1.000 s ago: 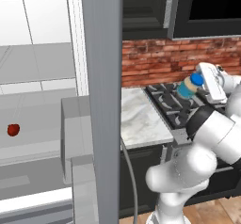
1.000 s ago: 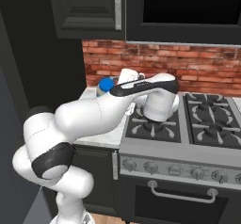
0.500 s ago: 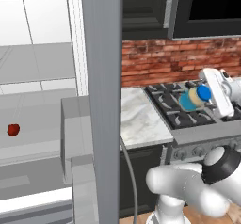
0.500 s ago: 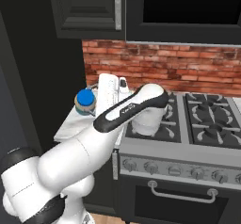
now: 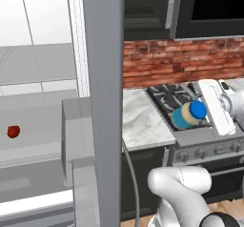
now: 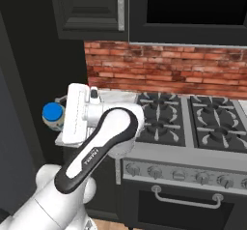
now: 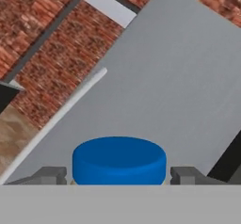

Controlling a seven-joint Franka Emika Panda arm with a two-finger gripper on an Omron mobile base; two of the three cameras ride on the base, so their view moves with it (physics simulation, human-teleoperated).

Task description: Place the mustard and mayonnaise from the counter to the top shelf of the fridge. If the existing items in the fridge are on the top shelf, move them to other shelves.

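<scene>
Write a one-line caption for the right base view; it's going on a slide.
Gripper carries the blue-lidded mayonnaise sideways in mid-air, beside the stove.

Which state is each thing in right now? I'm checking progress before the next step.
mayonnaise: lid on, held sideways in the air
gripper: closed on the mayonnaise
fridge: door open
red fruit: resting on a fridge shelf

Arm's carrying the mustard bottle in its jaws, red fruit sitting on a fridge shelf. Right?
Not the mustard: the jaws are closed on the mayonnaise, the squat blue-lidded jar, as the left base view shows. The red fruit does sit on a fridge shelf.
</scene>
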